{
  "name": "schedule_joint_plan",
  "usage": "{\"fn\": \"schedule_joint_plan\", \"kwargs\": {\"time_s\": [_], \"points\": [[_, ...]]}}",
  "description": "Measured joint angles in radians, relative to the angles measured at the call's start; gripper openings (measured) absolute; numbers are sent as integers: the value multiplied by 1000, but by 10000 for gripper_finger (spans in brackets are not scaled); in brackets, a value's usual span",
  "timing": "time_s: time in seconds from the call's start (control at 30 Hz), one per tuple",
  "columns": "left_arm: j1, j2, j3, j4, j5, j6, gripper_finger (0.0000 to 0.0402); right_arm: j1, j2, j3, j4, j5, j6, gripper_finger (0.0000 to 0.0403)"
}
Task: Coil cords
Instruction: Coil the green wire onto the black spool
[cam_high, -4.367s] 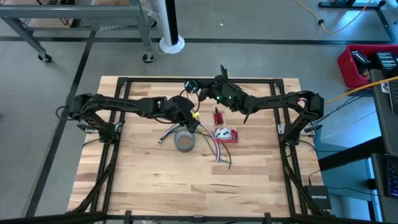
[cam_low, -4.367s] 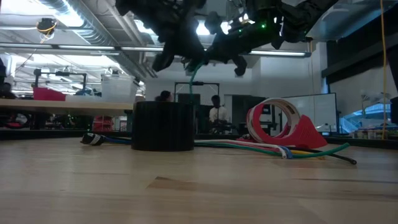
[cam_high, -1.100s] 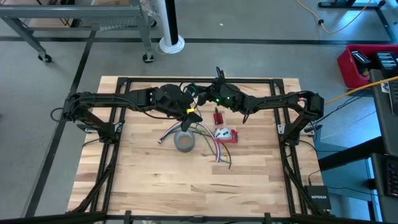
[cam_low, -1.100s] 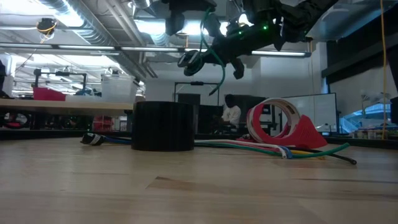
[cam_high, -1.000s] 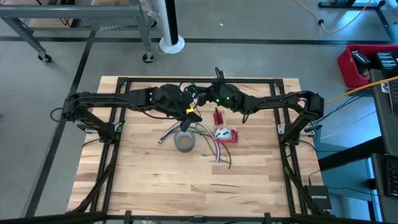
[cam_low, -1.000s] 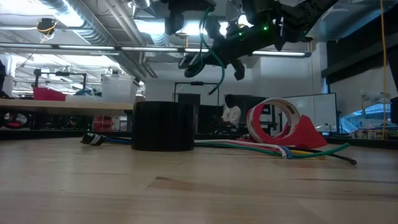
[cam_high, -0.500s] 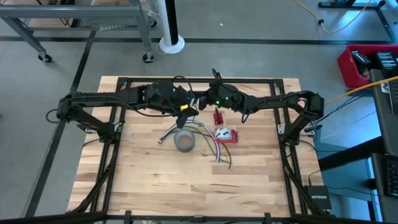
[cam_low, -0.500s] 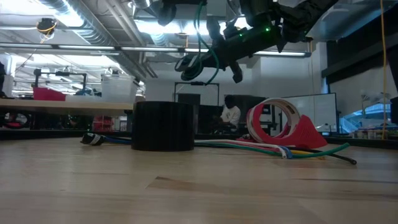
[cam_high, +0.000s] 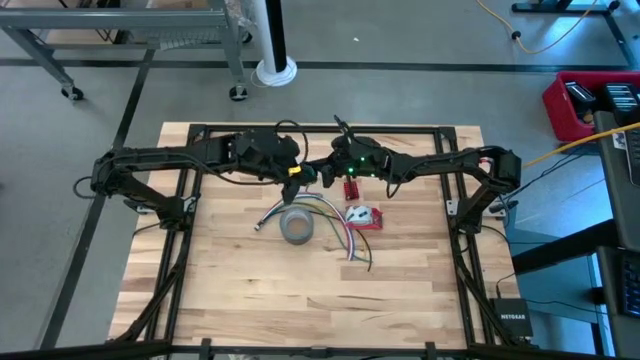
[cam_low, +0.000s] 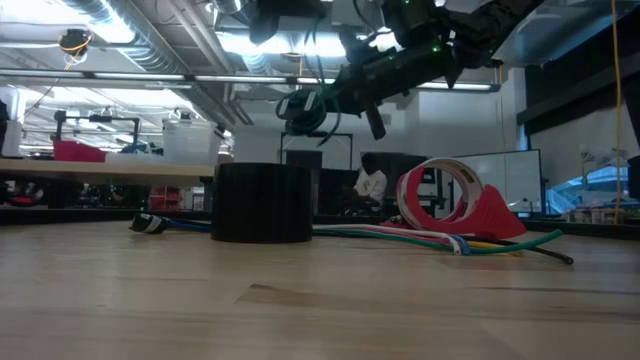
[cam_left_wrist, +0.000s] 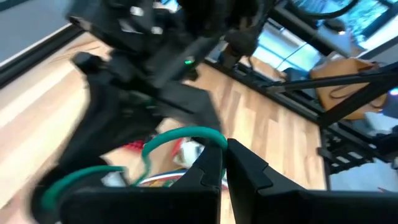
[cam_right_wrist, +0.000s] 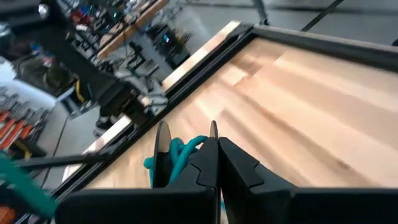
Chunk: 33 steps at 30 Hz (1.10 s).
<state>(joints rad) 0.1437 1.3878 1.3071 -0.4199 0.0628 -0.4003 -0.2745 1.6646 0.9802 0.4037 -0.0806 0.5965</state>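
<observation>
A thin green cord (cam_low: 303, 108) is bunched into a small ring in the air above the far middle of the table. Both grippers meet there. My left gripper (cam_high: 304, 172) comes in from the table's left and is shut on the cord (cam_left_wrist: 186, 132). My right gripper (cam_high: 322, 176) comes from the right, slanting slightly down, and is shut on the same cord (cam_right_wrist: 181, 154). In the low view the ring hangs at my right gripper's tips (cam_low: 298, 106), well above the grey tape roll (cam_low: 262, 203). My left gripper pinches a run of the green cord (cam_left_wrist: 217, 142) at the free ends of its two fingers, coming from the table's left and slanting down. From the tips the cord arcs away slack toward the other gripper, clear of the table. My right gripper pinches the bunched cord (cam_right_wrist: 194, 148) between its fingertips, coming from the table's right, nearly level. Silvery cord ends (cam_right_wrist: 163, 142) stand beside the tips. How many turns lie in the hold cannot be told. The ring hangs clear of the table.
Below the grippers the grey tape roll (cam_high: 296, 226) stands on the table. A bundle of coloured cords (cam_high: 335, 228) fans out to its right, beside a red tape dispenser (cam_high: 364, 216) and a small red piece (cam_high: 351, 187). A black frame rail (cam_high: 240, 128) runs along the far edge.
The green cord's loop, which hung below the grippers, has been drawn up into a small ring at my right gripper's tips. My left gripper has gone a little up and toward the table's left and far edge. My right gripper has swung its tips toward the left one.
</observation>
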Motion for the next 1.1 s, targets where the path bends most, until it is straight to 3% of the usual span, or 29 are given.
{"fn": "schedule_joint_plan", "kwargs": {"time_s": [0.63,1.1], "points": [[83,-41,0,-217,-8,15,0,0,0,0,-34,-196,11,7],[83,-41,0,-361,-87,11,0,-1,0,0,95,-201,53,7]]}}
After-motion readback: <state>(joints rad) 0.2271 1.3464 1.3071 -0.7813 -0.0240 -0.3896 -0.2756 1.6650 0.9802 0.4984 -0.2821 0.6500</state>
